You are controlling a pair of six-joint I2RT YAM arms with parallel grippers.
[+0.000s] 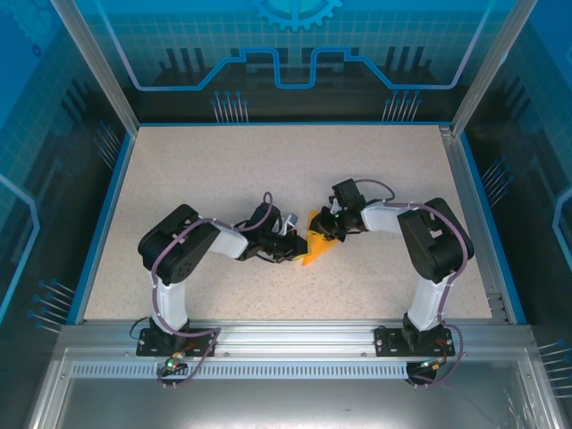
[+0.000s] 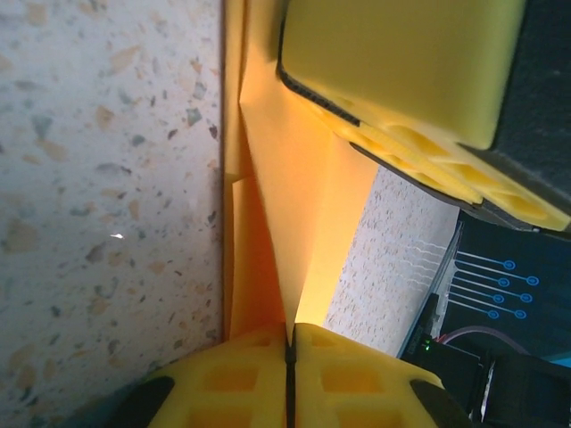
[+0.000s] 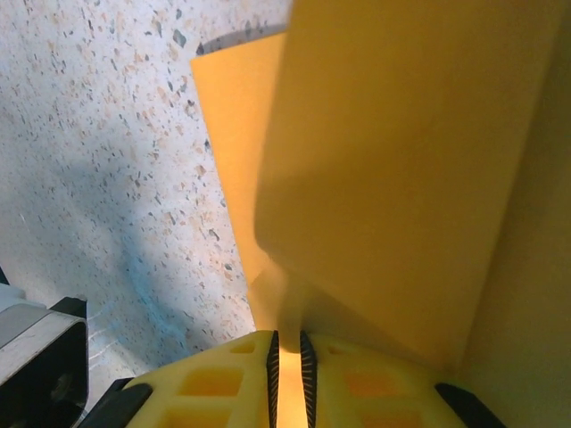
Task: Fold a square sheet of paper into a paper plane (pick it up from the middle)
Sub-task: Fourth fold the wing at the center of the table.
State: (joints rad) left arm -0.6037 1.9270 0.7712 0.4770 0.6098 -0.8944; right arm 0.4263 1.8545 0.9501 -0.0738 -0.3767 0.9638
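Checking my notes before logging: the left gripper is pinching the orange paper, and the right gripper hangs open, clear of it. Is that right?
Not quite: the right gripper is part open over the orange paper, not clear of it, as the right wrist view shows. The left gripper is pinching it, as you said.

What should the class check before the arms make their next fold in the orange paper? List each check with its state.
1. Left gripper shut on the orange paper: ok.
2. Right gripper pinching the same paper: not ok.
3. Paper creased into layers, not one flat sheet: ok.
4. Paper lifted off the table: cannot tell.
5. Folding finished: cannot tell.
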